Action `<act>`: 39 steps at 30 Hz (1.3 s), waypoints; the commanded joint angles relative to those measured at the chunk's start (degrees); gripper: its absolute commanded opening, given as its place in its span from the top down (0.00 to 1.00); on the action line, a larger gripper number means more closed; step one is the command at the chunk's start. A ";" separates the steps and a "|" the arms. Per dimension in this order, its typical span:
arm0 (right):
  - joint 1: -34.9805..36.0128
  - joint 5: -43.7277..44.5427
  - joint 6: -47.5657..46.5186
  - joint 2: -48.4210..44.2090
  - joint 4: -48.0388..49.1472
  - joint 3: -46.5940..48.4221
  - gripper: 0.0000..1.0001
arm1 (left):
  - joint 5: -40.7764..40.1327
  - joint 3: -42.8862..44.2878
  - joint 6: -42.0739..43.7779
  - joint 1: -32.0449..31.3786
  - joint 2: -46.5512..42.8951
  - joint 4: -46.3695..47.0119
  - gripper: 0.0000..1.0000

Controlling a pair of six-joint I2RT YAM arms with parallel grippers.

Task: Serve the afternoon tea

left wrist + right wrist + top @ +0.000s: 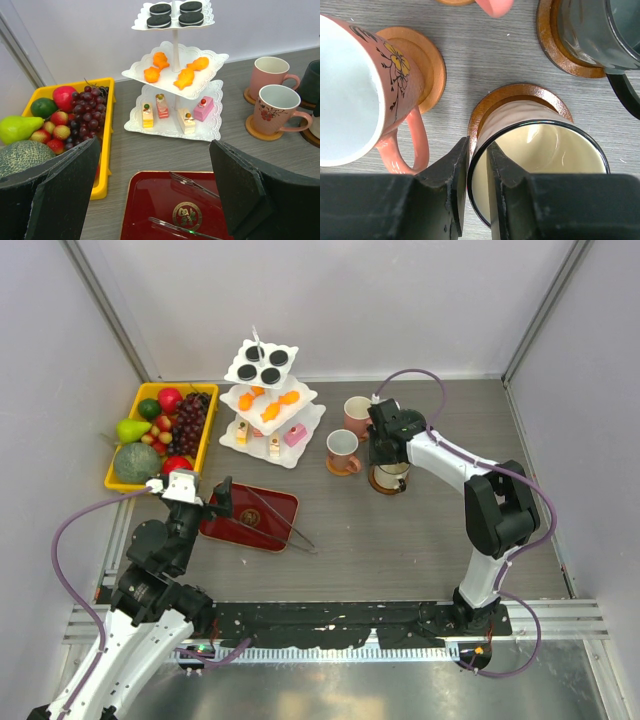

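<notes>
The white three-tier stand (268, 400) at the back centre holds black round pastries (170, 14), orange pastries (175, 70) and pink and cream pastries (175, 112). Two pink mugs (343, 450) (357, 415) stand on brown coasters to its right. My right gripper (477, 150) is slightly open around the rim of the beige mug (520, 117), one finger inside and one outside. The mug stands upright on its coaster (520, 92). A green mug (590, 25) on a coaster is just beyond it. My left gripper (155, 150) is open and empty above a red tray (160, 205).
Metal tongs (195, 185) lie on the red tray. A yellow tray (205, 445) of fruit stands at the left by the wall. A pink mug (350, 90) on its coaster (420, 55) stands close to the left of my right fingers.
</notes>
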 commanded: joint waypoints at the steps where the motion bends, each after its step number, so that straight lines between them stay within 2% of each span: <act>1: 0.41 -0.10 0.30 -0.78 1.80 1.93 0.74 | 0.57 -0.02 0.78 -0.12 -0.57 3.67 0.01; 8: 0.41 -0.27 0.57 -3.06 0.93 2.37 0.64 | 0.48 0.07 0.78 -0.12 -0.66 3.59 0.01; 10: 0.41 -0.09 0.30 -5.34 0.48 2.54 0.58 | 0.48 0.25 0.78 -0.12 -0.57 3.59 0.01; 16: 0.41 5.34 -2.32 -15.71 0.40 1.32 0.25 | 0.22 0.07 0.95 -0.12 -0.75 3.59 0.01; 20: 0.41 11.57 -5.22 -25.99 1.53 -3.06 0.13 | -0.40 0.25 0.87 -0.12 -1.45 3.33 0.01; 22: 0.33 14.83 -6.80 -34.49 2.41 -6.40 0.09 | -0.92 0.25 0.69 -0.12 -2.06 3.06 0.01; 28: 0.33 23.89 -10.94 -56.02 6.19 -17.83 0.00 | -4.26 2.26 -1.33 -0.21 -4.44 0.17 0.01; 30: 0.33 27.41 -12.17 -63.22 7.16 -21.96 0.04 | -5.49 3.75 -1.86 -0.12 -5.40 -2.90 0.01; 35: 0.33 31.54 -14.80 -78.37 7.87 -30.40 0.04 | -10.06 5.61 -3.35 -0.03 -10.58 -10.45 0.01; 39: 0.24 34.52 -17.00 -89.17 6.11 -34.71 0.05 | -12.79 4.30 -8.01 -0.12 -16.81 -15.74 0.01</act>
